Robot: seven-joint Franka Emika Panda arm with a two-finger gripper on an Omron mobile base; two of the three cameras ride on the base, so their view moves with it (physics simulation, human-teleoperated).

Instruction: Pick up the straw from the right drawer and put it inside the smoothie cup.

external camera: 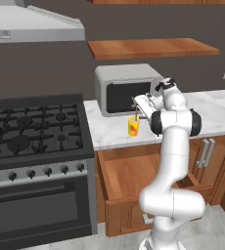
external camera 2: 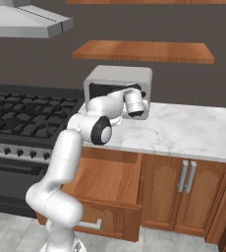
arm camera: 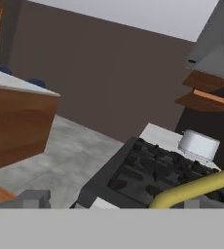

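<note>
The gripper is seen in the left base view just above the smoothie cup, which stands on the marble counter in front of the microwave. A thin tan line, taken to be the straw, runs from the fingertips down into the cup's mouth. The fingers appear open around the straw's upper end, but the detail is small, so this is a judgement. How deep the lower end sits can't be told; it looks just inside the rim.

In the hand view the yellow curve at bottom right is prob. the straw, w/ the stove and a grey pot beyond. The hand is rolled well sideways.

The right drawer is open below the counter, and no straw is seen in it, so the pick and the insertion look done and drawing the hand away is the step in hand.

To do such an insertion well:
- The straw should be kept near upright and centred over the mouth, since a tilt could catch the rim or tip the light cup.
- Descent should be slow and straight down, w/o side drift toward the microwave.
- The grip should be released only once a good part of the straw is below the rim, so that it leans on the inner wall and doesn't topple out.
- After release the hand should be lifted straight up, clear of the straw's top.
</note>
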